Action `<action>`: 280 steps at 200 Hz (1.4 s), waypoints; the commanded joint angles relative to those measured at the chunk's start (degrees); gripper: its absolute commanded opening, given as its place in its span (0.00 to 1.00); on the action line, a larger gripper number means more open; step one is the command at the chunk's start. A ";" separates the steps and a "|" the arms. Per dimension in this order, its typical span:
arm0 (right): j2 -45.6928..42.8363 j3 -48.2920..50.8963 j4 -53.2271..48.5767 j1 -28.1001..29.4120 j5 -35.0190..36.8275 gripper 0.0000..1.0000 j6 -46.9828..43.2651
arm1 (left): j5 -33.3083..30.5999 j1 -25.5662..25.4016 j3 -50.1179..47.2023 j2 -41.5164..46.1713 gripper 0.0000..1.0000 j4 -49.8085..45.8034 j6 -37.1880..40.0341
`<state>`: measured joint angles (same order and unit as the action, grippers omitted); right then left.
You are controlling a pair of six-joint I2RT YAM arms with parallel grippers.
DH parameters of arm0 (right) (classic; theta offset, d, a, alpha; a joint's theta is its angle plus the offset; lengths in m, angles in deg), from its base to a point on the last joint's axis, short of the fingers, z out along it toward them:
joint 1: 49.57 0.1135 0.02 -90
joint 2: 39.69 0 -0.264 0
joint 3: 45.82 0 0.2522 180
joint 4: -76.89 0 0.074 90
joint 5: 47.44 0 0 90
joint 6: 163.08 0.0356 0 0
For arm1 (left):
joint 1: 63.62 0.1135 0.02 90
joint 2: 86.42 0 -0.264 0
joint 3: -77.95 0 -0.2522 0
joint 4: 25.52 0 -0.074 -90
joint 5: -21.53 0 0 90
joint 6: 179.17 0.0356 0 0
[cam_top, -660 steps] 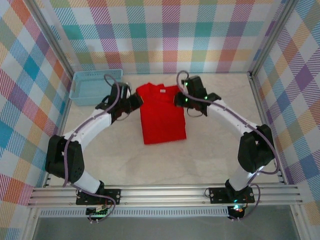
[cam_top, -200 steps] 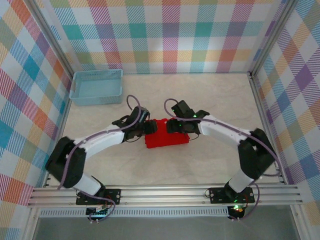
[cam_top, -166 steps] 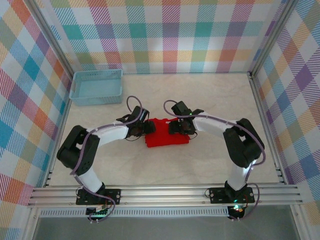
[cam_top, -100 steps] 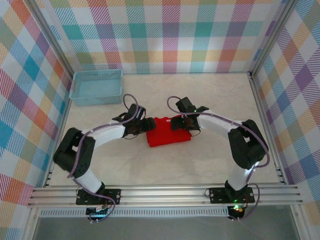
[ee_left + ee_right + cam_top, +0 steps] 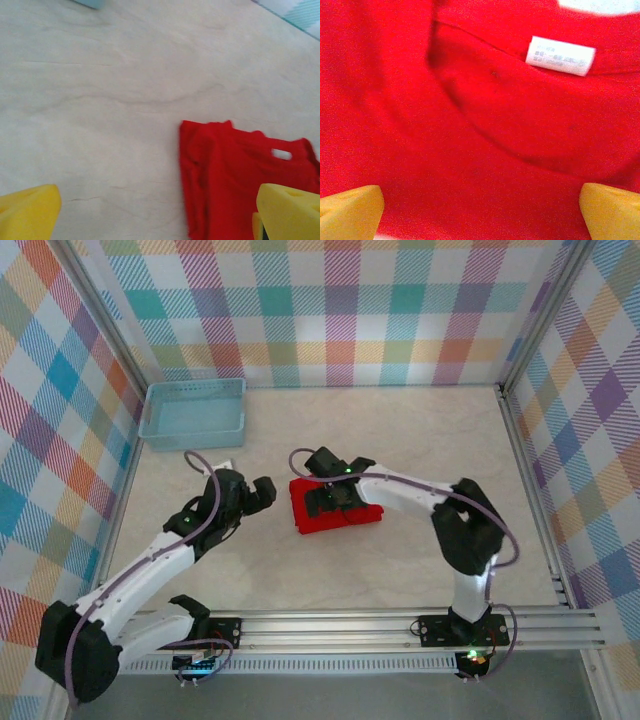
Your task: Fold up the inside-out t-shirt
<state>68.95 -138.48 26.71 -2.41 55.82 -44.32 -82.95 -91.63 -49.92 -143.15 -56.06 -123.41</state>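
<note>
Closest to me, my left claw [image 5: 258, 491] hangs over the bare table [image 5: 400, 440], just left of the inside-out t-shirt [image 5: 357, 517]. Its yellow fingers [image 5: 27, 210] stand wide apart with nothing between them, so it is loose and holds nothing.

A bit farther in, the t-shirt lies near the middle of the table as a small red bundle. It is folded up and sits a little crooked. From the left wrist I see that its left edge is bumpy, and the layers do not line up well there. The little white tag [image 5: 561, 55] shows on top, by the neck hole.

My right claw [image 5: 327, 502] is right above the bundle, very low. Its fingers [image 5: 350, 207] are spread wide too and pinch no cloth. I cannot tell if the tips touch the shirt.

I think the fold is almost done. My worry is the right claw. If a tip catches a layer when I lift, it could pull the top flap up and undo the fold. If I slide sideways, the whole bundle could drag and bunch up.

Far off in the left corner sits the blue basket [image 5: 195, 386], well apart from everything.
</note>
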 commanded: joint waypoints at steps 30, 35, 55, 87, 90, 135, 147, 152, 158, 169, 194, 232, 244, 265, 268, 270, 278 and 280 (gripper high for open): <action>10.57 -7.94 -4.03 -12.43 -0.60 0.97 -1.85 | -12.97 0.43 -1.41 4.37 1.00 -3.27 2.56; 11.56 -9.47 -4.03 -13.84 -0.70 0.97 -2.90 | -13.19 0.41 -1.53 4.52 1.00 -3.03 2.94; 17.19 -18.51 -6.49 -18.75 -0.78 0.98 -7.92 | -14.33 0.50 -2.48 5.26 1.00 -1.98 4.29; 27.27 -35.92 -13.59 -25.91 -1.40 0.98 -13.06 | -15.30 0.93 -3.92 6.61 1.00 0.34 6.31; 28.09 -37.42 -14.35 -26.54 -1.39 0.99 -13.24 | -15.51 0.98 -4.06 6.70 1.00 0.34 6.44; 38.60 -57.30 -21.61 -35.95 0.61 0.98 -19.31 | -15.45 3.01 -6.01 7.34 1.00 4.56 8.78; 39.64 -59.92 -22.38 -37.93 0.89 0.98 -20.18 | -15.47 3.64 -6.47 7.09 1.00 5.83 9.57; 39.78 -60.38 -22.31 -38.66 0.81 0.98 -20.62 | -15.51 3.81 -6.95 7.00 1.00 7.08 10.25; 39.57 -60.58 -21.98 -39.36 0.48 0.98 -21.14 | -15.81 3.99 -7.60 6.98 1.00 8.62 10.96; 38.66 -60.50 -20.96 -40.09 -0.31 0.98 -22.70 | -16.56 4.26 -8.66 6.84 1.00 11.29 12.22; 33.61 -59.53 -21.16 -40.07 -0.51 0.99 -24.73 | -20.31 4.80 -9.49 4.78 1.00 17.05 16.82; 6.95 -27.14 -2.64 -39.62 -6.06 1.00 -22.21 | -25.30 8.61 -6.89 -6.08 1.00 24.08 24.74; -1.07 -15.47 4.37 -39.61 -6.27 1.00 -20.89 | -25.24 10.21 -5.42 -9.95 1.00 23.76 25.59; -12.92 3.31 16.72 -39.64 -3.53 1.00 -19.44 | -22.42 13.34 -5.50 -14.30 1.00 25.51 25.88; -15.05 6.61 19.03 -39.72 -3.17 1.00 -19.38 | -21.74 13.75 -5.83 -14.76 1.00 26.13 26.07; -16.10 8.77 20.69 -39.65 -2.78 1.00 -19.53 | -21.38 13.83 -5.95 -15.09 1.00 26.56 26.24; -19.34 14.58 24.93 -39.69 -1.61 1.00 -19.85 | -20.64 14.25 -6.85 -16.24 1.00 28.74 26.88; -20.22 16.14 26.10 -39.69 -1.42 1.00 -20.26 | -20.42 14.40 -7.18 -16.51 1.00 29.37 27.01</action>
<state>55.24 -137.95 35.08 -41.51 52.06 -65.39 -105.00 -79.43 -56.65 -157.25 -33.20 -99.74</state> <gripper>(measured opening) 0.997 0.997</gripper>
